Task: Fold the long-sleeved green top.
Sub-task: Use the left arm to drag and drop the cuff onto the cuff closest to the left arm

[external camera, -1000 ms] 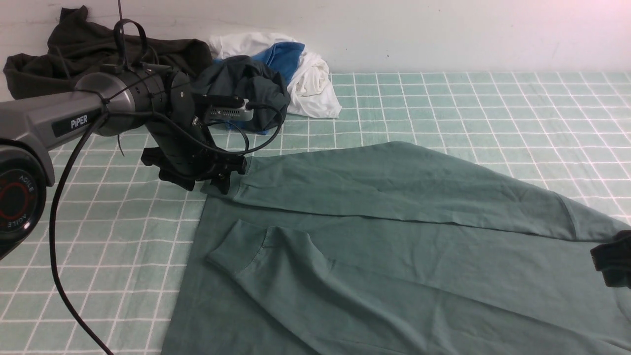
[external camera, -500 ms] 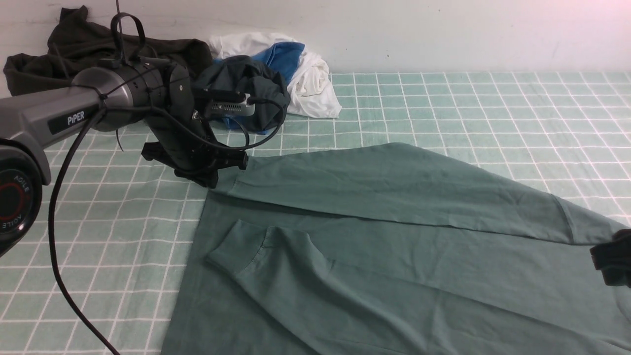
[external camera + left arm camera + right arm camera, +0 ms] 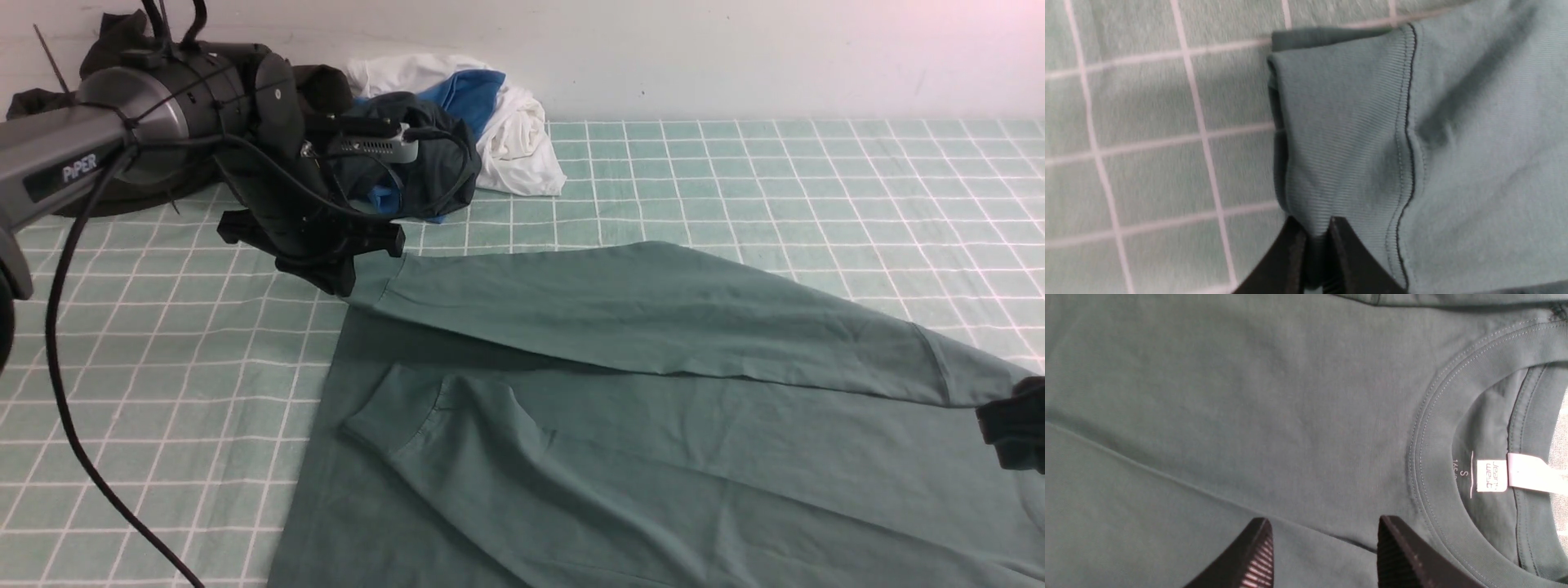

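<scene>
The green long-sleeved top (image 3: 653, 441) lies flat on the checked cloth, and its near sleeve is folded across the body, cuff (image 3: 392, 416) toward the left. My left gripper (image 3: 343, 282) is shut on the ribbed cuff (image 3: 1339, 134) of the far sleeve (image 3: 653, 318); cuff fabric is pinched between the black fingertips (image 3: 1314, 228). That sleeve stretches rightward, slightly raised at the cuff end. My right gripper (image 3: 1016, 433) shows at the right edge. In its wrist view it (image 3: 1325, 531) stands open over the chest, beside the round neckline and the white label (image 3: 1492, 475).
A pile of clothes lies at the back left against the wall: a blackish-green garment (image 3: 433, 147), white and blue clothes (image 3: 514, 122) and a very dark bulky garment (image 3: 326, 82) behind my left arm. The mint checked cloth (image 3: 775, 180) covers the table.
My left gripper has shut on the far sleeve's cuff and moved up and back-left with it, raising that end of the sleeve. The right gripper has stayed where it was.
</scene>
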`<act>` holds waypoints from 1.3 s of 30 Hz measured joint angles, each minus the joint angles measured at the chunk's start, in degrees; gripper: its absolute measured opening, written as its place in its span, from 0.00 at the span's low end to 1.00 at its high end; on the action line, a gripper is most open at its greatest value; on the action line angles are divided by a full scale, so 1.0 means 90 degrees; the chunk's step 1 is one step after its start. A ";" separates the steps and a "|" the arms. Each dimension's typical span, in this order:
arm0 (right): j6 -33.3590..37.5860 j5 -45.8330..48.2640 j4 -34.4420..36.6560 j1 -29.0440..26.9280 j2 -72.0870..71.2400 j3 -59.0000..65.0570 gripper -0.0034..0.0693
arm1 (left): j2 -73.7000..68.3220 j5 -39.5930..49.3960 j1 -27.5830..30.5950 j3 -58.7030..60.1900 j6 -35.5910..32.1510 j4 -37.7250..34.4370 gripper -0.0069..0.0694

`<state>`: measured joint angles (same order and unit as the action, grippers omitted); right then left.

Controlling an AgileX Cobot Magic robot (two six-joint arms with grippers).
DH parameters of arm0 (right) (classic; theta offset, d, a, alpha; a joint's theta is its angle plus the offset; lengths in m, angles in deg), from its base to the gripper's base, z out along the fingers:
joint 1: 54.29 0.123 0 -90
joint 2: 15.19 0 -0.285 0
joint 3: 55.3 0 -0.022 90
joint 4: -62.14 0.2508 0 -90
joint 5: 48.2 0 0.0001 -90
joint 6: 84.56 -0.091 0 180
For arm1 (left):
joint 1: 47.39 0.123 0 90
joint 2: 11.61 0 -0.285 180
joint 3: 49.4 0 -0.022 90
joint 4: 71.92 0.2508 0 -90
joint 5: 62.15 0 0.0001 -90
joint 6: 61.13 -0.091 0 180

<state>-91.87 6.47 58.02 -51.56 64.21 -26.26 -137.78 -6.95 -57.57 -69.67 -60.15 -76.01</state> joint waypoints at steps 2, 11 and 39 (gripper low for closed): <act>0.0000 0.0000 0.0000 0.0000 0.0000 0.0000 0.51 | 0.0245 0.0095 0.0008 0.0274 0.0071 -0.0026 0.14; 0.0052 0.0000 0.0279 0.0000 0.0000 0.0000 0.51 | 0.2840 -0.0412 -0.0298 0.3868 0.0139 -0.0582 0.14; 0.0811 0.1388 0.1434 0.0796 -0.1958 -0.0014 0.51 | 0.4500 0.0754 -0.2487 0.6187 -0.1501 -0.0279 0.63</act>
<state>-84.56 18.96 70.93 -44.40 46.59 -26.39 -97.28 -0.16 -79.96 -13.98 -73.65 -78.51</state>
